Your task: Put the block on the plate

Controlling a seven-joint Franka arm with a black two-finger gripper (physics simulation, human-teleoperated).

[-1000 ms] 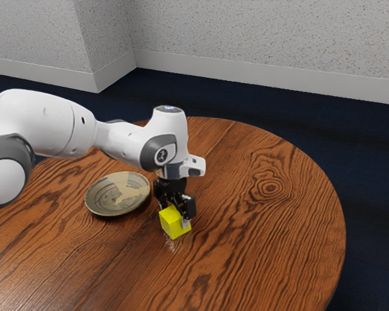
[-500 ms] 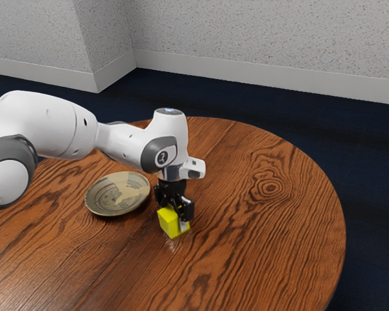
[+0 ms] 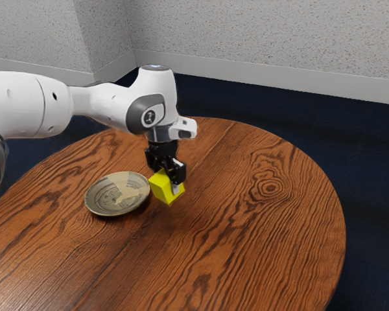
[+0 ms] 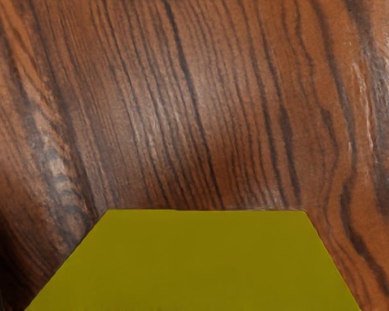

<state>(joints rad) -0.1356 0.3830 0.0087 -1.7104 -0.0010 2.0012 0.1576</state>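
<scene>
Fingers (image 3: 174,178), parted by its width, grip the yellow block (image 3: 162,188) beside the shallow patterned plate (image 3: 117,195).

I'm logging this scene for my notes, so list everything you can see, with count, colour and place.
Block: one, yellow, held above the table, beside the plate
Plate: one, round, tan and grey-green with dark markings, on the table
Table: one, brown wood grain, rounded edge, under the plate
Floor: one, dark blue, around the table
Walls: speckled grey, behind the table
Baseboard: pale grey, along the walls' foot
Arm: one, white and grey, entering from the exterior view's left
Gripper: one, black, shut on the block
</scene>
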